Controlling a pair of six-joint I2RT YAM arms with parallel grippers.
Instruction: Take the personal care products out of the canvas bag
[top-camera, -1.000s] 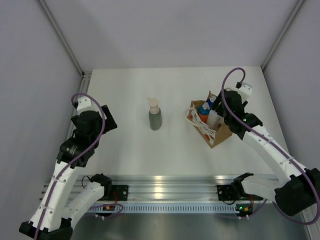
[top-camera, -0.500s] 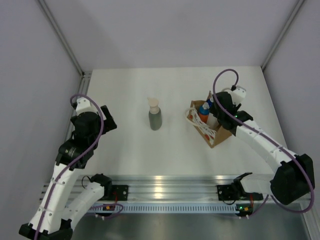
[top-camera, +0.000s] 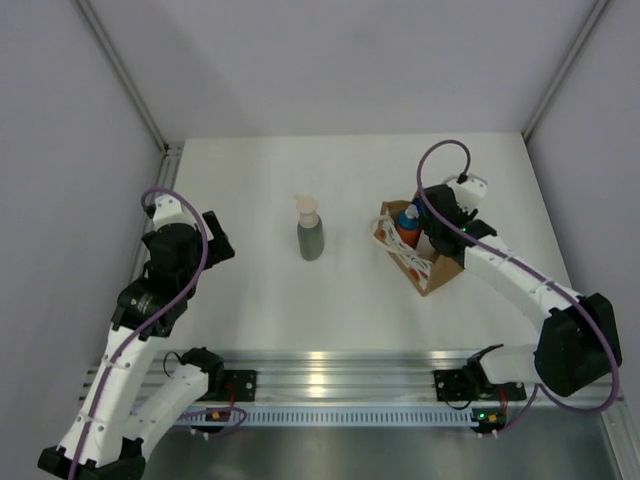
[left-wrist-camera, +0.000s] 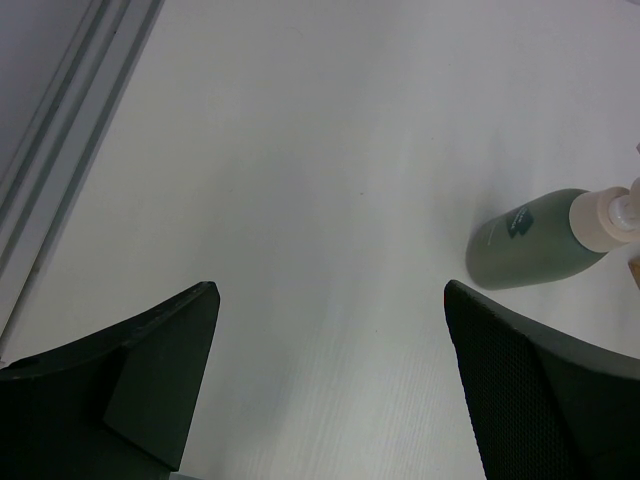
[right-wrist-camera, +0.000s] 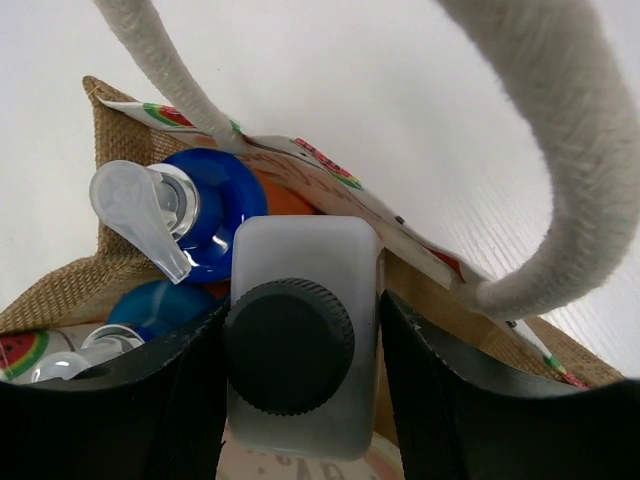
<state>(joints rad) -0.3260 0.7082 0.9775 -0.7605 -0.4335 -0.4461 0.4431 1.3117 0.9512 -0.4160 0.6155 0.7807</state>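
Right wrist | right claw (right-wrist-camera: 305, 335) pinching white bottle (right-wrist-camera: 305, 255) inside canvas bag (right-wrist-camera: 60, 290); blue-capped bottles (right-wrist-camera: 215, 210) just left of claw | left claw (left-wrist-camera: 330, 390) spread; grey-green bottle (left-wrist-camera: 530, 240) ahead-right on worktop (left-wrist-camera: 300, 150)

Pump bottle (top-camera: 310, 238) stands upright mid-table (top-camera: 250, 180), well left of canvas bag (top-camera: 432, 272). Inside bag: screw-cap bottle (right-wrist-camera: 291, 345), with two dispenser-cap bottles (right-wrist-camera: 205, 210) just beside it.

Coarse woven canvas bag (right-wrist-camera: 60, 290); fuzzy cream rope handles (right-wrist-camera: 560, 150); matt frosted-plastic white bottle (right-wrist-camera: 300, 250), ribbed dark cap (right-wrist-camera: 288, 345); glossy blue caps (right-wrist-camera: 215, 205).
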